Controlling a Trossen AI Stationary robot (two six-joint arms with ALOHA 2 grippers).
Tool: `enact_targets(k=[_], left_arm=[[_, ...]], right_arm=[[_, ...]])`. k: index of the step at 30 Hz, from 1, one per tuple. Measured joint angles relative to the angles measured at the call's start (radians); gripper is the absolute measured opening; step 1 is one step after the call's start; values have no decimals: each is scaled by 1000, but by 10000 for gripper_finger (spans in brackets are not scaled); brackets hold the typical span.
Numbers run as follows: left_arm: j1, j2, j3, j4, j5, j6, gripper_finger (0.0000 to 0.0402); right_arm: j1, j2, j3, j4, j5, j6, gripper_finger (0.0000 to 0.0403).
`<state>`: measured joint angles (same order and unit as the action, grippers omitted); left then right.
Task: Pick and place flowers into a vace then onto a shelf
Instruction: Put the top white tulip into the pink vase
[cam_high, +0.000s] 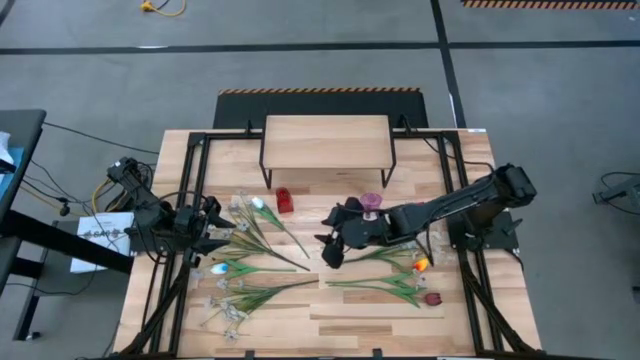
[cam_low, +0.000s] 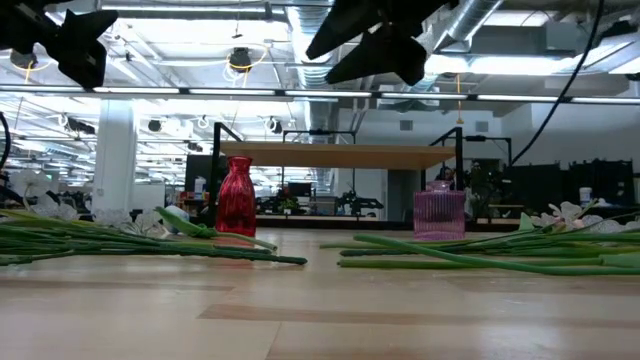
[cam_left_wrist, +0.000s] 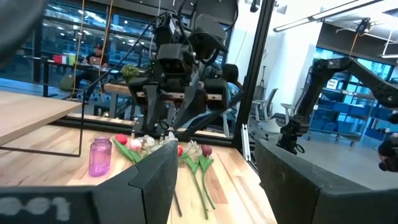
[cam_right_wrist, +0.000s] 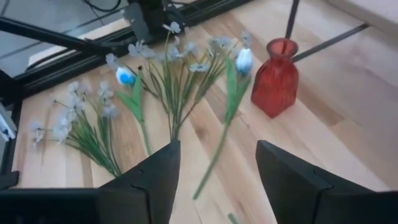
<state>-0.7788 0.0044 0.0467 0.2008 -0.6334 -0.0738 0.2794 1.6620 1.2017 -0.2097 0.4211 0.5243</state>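
Just below the right hand — empty, fingers half open — a white-headed flower lies lengthwise ahead (the nearer arm).

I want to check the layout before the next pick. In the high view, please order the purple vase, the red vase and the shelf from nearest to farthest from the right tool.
1. Purple vase: just beyond the right tool, toward the shelf.
2. Red vase: farther off, on the left arm's side.
3. Shelf: farthest, at the table's far edge.
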Motion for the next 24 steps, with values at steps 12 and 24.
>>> enact_targets(k=[12,24], left_arm=[[0,0,2,-1,57,-19,204],[0,0,2,-17,100,-44,204]], right_arm=[[0,247,175,16,4,45,191],[-1,497,432,27,27,73,206]])
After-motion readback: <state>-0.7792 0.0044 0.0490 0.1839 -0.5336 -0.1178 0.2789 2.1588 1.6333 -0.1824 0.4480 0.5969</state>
